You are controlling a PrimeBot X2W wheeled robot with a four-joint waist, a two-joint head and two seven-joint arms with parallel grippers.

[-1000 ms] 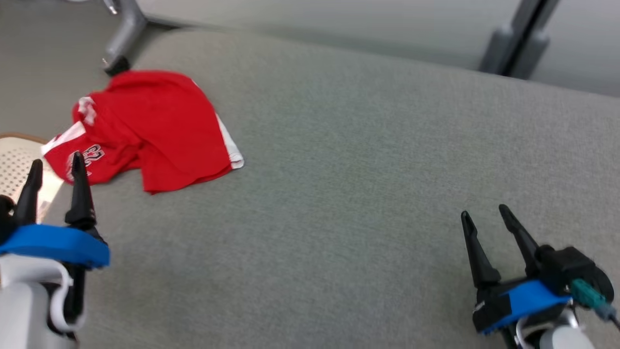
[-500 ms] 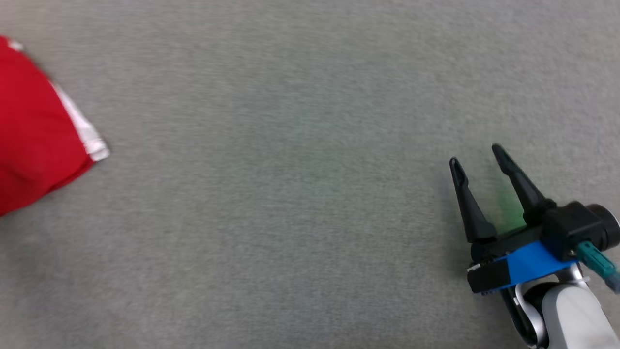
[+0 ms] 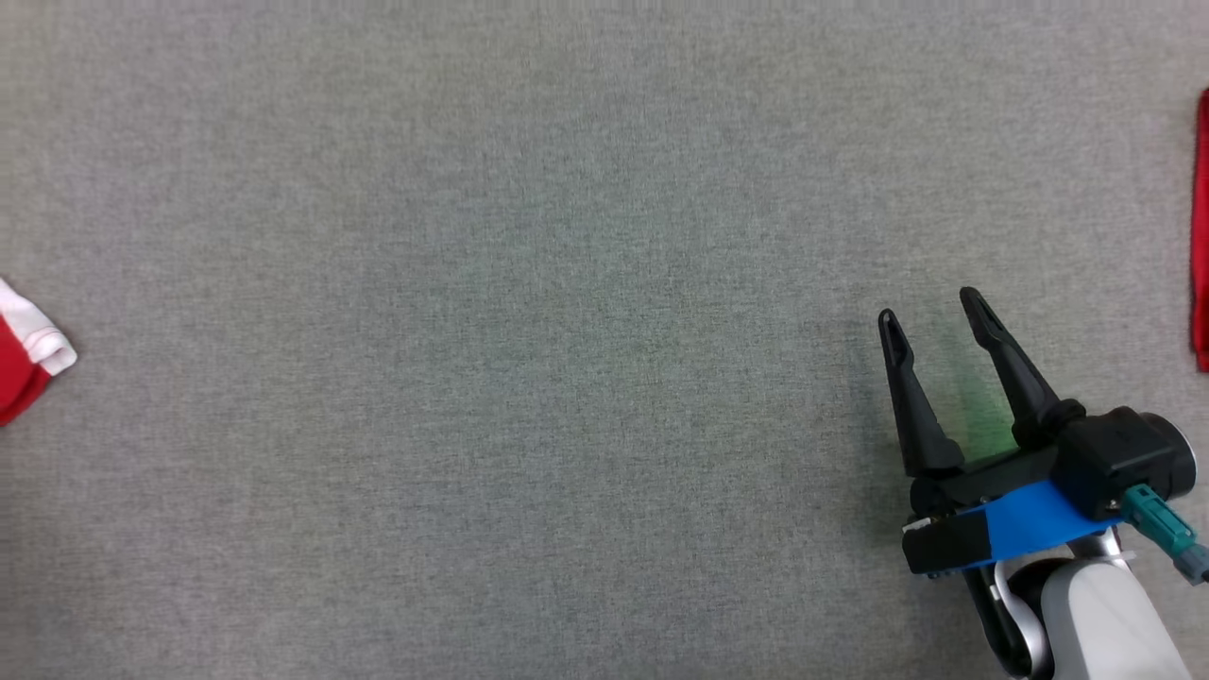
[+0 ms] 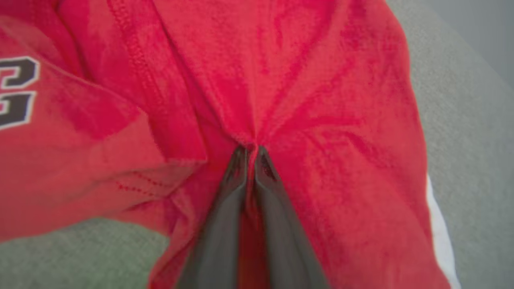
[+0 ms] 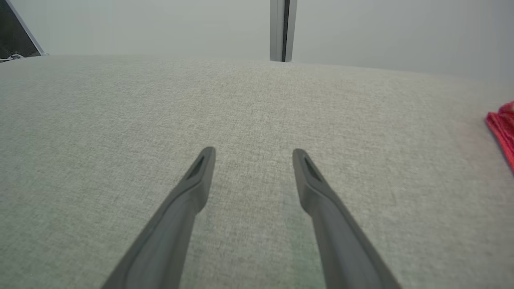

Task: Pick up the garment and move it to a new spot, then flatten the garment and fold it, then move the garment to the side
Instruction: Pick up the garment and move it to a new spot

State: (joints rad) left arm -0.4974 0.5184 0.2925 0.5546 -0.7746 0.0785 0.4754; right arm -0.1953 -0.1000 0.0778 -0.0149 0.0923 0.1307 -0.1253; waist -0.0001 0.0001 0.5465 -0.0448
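Left gripper: your left gripper is clamped tight, its two dark fingers pressed together on a pinch of cloth that puckers at their tips.
Held item: you have hold of the red knit garment with white trim and dark white-edged numerals. It bunches in folds around and past the fingers.
Garment position: it sits over the grey woven fabric surface. In your head view its red corner and white hem show at the far left edge.
Right gripper: your right gripper is spread wide with nothing between its fingers, low on the right of the head view. You cannot tell whether its tips touch the surface.
Between them: bare grey surface; garment and right gripper are well apart.
Right edge: a strip of red cloth lies there. It does not belong to the same garment.
Far side: a grey upright metal post rises beyond the surface's far edge.
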